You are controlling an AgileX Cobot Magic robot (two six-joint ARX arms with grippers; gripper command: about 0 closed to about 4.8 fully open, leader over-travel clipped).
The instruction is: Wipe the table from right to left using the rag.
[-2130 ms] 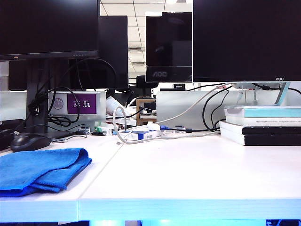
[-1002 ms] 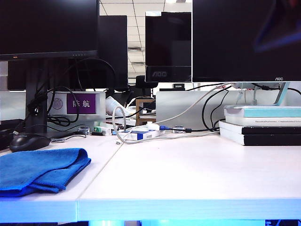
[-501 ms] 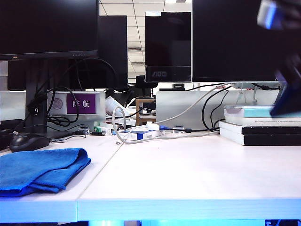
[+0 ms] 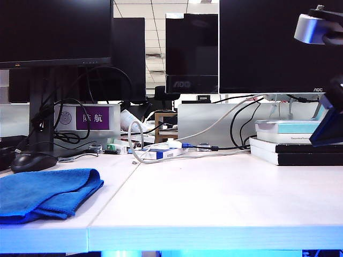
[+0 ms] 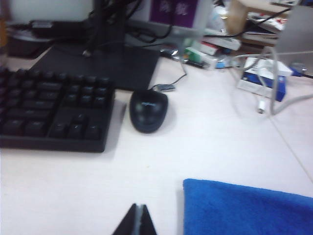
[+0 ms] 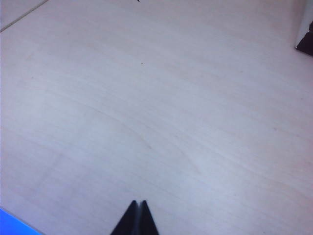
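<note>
Your right gripper (image 6: 137, 201) has just come in over the bare desk (image 4: 225, 193), both jaws shut and empty, left gripper (image 5: 137, 206) beside the rag (image 4: 45, 193), nothing wiped yet.

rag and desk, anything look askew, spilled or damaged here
Nothing stands out. The rag lies loosely folded on the left end of the table, beside the mouse, no spill or damage showing. The left gripper is shut near the rag's edge; the right gripper is shut over bare table, holding nothing.
</note>
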